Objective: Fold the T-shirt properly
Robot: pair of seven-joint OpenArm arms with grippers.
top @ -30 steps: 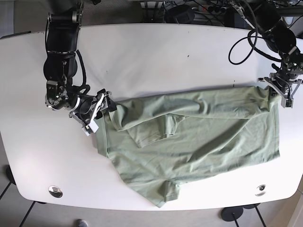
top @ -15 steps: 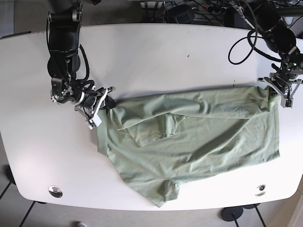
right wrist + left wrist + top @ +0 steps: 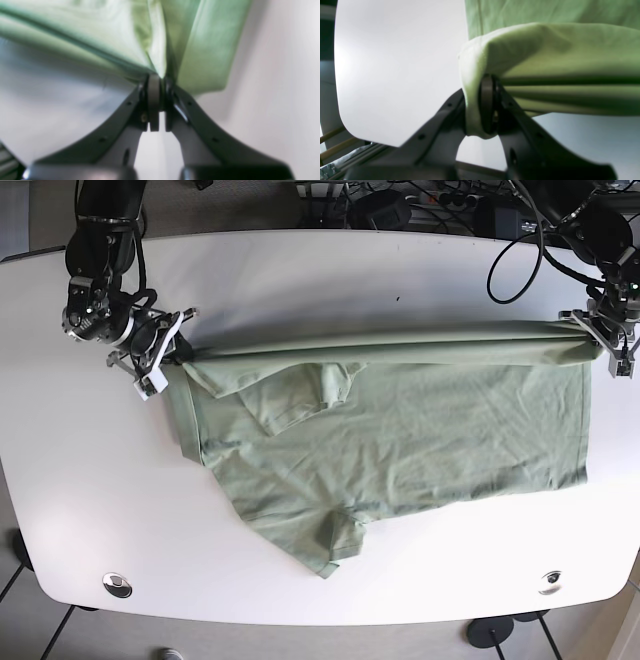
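Note:
A sage-green T-shirt (image 3: 400,440) lies on the white table (image 3: 330,280), its top edge stretched taut in a straight line between both grippers. My left gripper (image 3: 600,340), at the base view's right, is shut on the shirt's right corner; in the left wrist view the cloth (image 3: 545,50) wraps over the closed gripper (image 3: 490,105). My right gripper (image 3: 170,350), at the base view's left, is shut on the shirt's left corner; in the right wrist view the fabric (image 3: 155,37) bunches into the closed gripper (image 3: 158,100). A sleeve (image 3: 300,395) is folded onto the body.
The lower sleeve (image 3: 330,550) points toward the table's front edge. Two round metal fittings (image 3: 117,584) (image 3: 550,582) sit near the front corners. Cables and dark equipment (image 3: 400,200) lie behind the table's back edge.
Both grippers moved toward the back of the table and apart, pulling the shirt's top edge taut and straight. The whole shirt has slid backward and flattened.

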